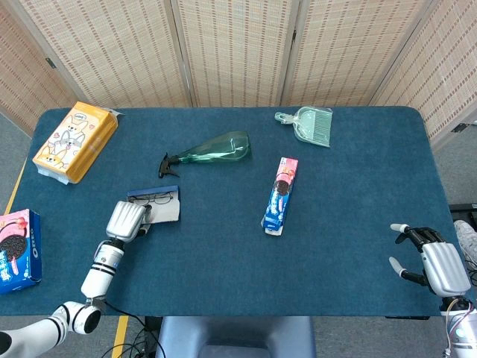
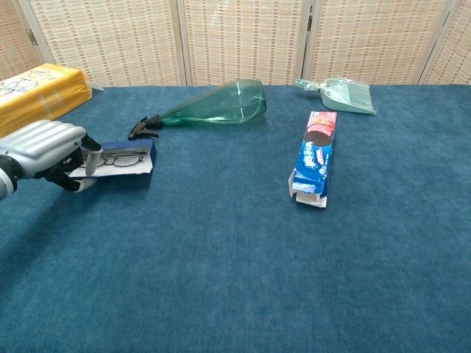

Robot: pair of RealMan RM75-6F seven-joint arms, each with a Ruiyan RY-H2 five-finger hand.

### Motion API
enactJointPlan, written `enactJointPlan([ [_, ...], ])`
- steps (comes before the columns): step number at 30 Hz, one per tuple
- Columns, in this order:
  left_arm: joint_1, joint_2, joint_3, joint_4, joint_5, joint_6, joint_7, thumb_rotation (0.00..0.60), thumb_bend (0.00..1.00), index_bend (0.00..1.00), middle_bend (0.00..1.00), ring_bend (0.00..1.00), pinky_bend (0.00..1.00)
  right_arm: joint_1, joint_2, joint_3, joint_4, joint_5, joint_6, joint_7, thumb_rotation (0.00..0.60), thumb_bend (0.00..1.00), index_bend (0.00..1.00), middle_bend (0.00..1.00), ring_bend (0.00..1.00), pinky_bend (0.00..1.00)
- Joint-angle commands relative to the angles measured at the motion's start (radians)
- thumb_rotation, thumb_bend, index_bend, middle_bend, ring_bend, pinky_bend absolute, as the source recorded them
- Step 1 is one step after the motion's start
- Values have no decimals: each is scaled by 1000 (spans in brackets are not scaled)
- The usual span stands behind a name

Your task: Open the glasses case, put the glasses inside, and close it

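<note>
The light, stiff blue-and-white open glasses case (image 2: pixel 118 162), thin-framed glasses (image 2: pixel 121 159) inside, is pinched at its near edge by the left hand (image 2: pixel 45 151).

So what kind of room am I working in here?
Likely a staged test or data-collection setup, not a home: a table under blue cloth, woven folding screens as a backdrop, and unrelated props such as a spray bottle and a dustpan.
</note>
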Motion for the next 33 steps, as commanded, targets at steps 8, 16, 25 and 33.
enactJointPlan([
  [8,64,192,56,-298,-9,-8,26,600,455,685,1000,981,1000,-3,3,-2,-9,-6,7,-8,600,288,252,446,339,240],
  [16,81,391,90,-552,-71,-72,84,600,458,683,1000,981,1000,2,-1,-3,-10,-14,5,-8,600,288,252,446,339,240],
  [25,28,435,62,-582,-201,-177,107,600,459,656,1000,978,1000,4,-2,-3,-6,-15,3,-2,600,287,252,446,340,240],
  [33,-28,395,23,-496,-288,-225,122,600,458,637,1000,978,1000,-1,2,-6,-9,-12,7,-4,600,288,252,446,339,240],
])
